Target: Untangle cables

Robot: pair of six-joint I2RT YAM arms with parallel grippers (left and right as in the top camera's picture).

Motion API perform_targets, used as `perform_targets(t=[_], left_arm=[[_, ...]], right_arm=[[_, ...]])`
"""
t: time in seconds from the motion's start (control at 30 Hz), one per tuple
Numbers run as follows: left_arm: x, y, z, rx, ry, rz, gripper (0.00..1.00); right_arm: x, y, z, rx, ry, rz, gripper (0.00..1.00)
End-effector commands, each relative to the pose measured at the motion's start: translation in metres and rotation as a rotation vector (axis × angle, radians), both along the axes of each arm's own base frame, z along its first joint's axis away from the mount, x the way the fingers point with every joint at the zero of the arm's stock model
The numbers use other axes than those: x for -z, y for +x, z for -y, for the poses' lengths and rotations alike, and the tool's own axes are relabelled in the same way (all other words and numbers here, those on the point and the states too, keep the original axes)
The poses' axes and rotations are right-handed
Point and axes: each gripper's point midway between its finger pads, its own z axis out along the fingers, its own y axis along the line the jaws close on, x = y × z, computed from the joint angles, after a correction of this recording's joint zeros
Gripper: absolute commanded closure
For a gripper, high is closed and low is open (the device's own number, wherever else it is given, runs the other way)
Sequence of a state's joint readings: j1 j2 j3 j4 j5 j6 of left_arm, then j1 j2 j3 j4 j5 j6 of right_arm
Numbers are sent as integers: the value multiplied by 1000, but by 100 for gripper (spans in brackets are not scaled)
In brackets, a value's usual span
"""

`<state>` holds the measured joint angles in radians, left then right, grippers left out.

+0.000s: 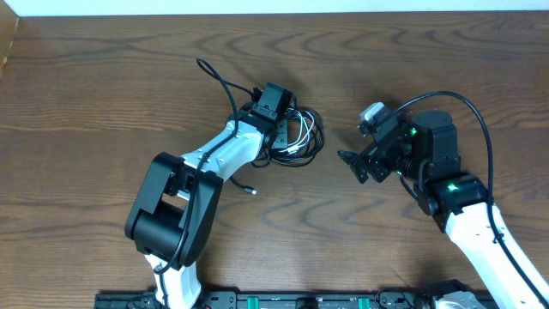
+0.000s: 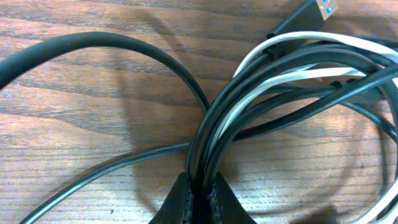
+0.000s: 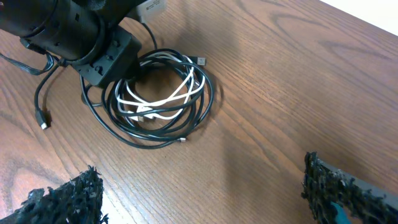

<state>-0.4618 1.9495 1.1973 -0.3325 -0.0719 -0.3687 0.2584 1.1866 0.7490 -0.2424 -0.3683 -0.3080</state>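
The cables (image 1: 300, 137) lie as a coiled bundle of thin black and white cords on the wooden table, also seen in the right wrist view (image 3: 163, 96). My left gripper (image 2: 201, 196) is shut on several black strands of the bundle (image 2: 273, 81); from overhead it sits at the coil's left edge (image 1: 276, 116). A USB plug (image 2: 308, 15) shows at the top. My right gripper (image 3: 202, 193) is open and empty, to the right of the coil (image 1: 356, 165), not touching it.
One black cord trails left from the bundle to a small plug (image 1: 251, 190), also visible in the right wrist view (image 3: 43, 124). Another black loop arcs toward the table's back (image 1: 214, 75). The wooden table (image 1: 86, 103) extends all around.
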Motion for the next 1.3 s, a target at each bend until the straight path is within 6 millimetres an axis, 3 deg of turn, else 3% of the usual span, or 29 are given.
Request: perform_targets(t=[0.0,0.1,0.27,0.43,0.53,0.7,0.87,1.13,1.27], left_arm=[[-9,4,6,91,9,21,93],[-38,9,8,161,17,90,93],[-130,13,10,295,24,309,92],[-223,-6,1,473,112,543,92],[-253,-22,-7,514,142,605,92],[-274,-46,-19,512,139,625,93],[-295,-66,-9,573,50,676,93],[-305,-69,-8,578,34,704,93],[-314,-71,4,619,-23,745,92]], right_arm=[[0,1,1,0,-4,8,1],[-1,2,3,9,-10,13,1],[0,5,8,37,-31,18,1],[0,5,8,34,-29,18,3],[0,5,6,27,-23,18,4],[-5,6,2,19,4,28,4],[-11,9,0,42,49,26,3],[-21,4,-14,-36,113,42,4],[-34,-4,-31,-138,186,58,3]])
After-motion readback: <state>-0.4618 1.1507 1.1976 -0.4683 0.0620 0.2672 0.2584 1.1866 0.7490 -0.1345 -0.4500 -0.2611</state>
